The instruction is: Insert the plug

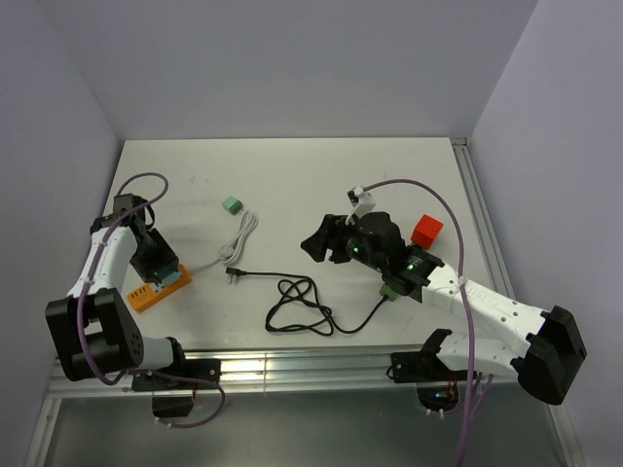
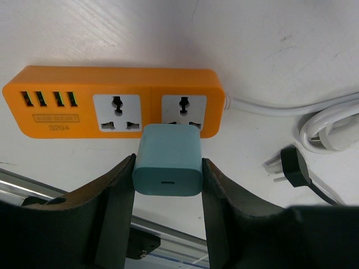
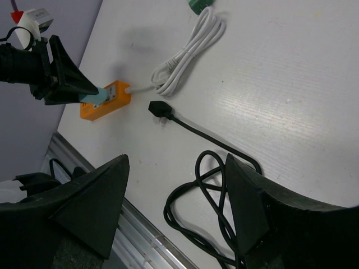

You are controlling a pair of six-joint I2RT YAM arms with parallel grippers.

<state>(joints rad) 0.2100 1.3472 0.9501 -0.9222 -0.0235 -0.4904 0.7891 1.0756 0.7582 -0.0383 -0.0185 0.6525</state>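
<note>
My left gripper is shut on a teal plug-in charger, one finger on each side of it. The charger sits over the near edge of the orange power strip, by the white socket farther from its USB ports; its prongs are hidden. From above, the left gripper is over the strip at the table's left. My right gripper stands open and empty above the coiled black cable. The right wrist view also shows the strip.
A black cable plug lies free right of the strip, beside the strip's bundled white cord. A green block sits further back and a red block at the right. An aluminium rail runs along the near edge.
</note>
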